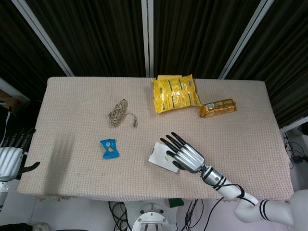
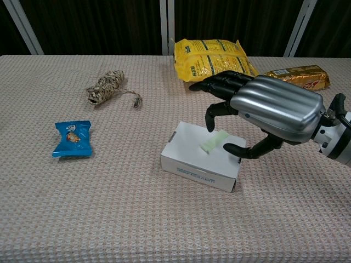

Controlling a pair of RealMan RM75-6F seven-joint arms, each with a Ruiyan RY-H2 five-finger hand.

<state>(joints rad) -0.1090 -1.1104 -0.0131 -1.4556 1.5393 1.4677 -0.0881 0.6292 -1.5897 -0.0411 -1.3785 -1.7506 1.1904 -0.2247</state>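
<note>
A counter (image 1: 72, 115) covered in beige, waffle-textured cloth carries several small things. Near its front edge, right of centre, lies a flat white cardboard box (image 2: 192, 156) with a small pale green strip (image 2: 214, 142) resting flat on its lid. The right hand (image 2: 263, 109), with a silver metal back and black fingers (image 2: 216, 85), hovers above the right end of this box; its fingers are spread and slightly curled, and it holds nothing. The chest view shows a clear gap between the fingertips and the strip, which the head view, looking straight down, does not reveal.

The left hand (image 1: 10, 159) appears only in the head view, beyond the counter's left edge, fingers apart and holding nothing.

Towards the back edge lie a glossy yellow crinkled snack bag (image 2: 211, 57) and a gold foil-wrapped bar (image 2: 296, 76). Towards the left sit a coil of rough brown twine (image 2: 107, 86) and a small blue plastic sweet packet (image 2: 71, 138).
</note>
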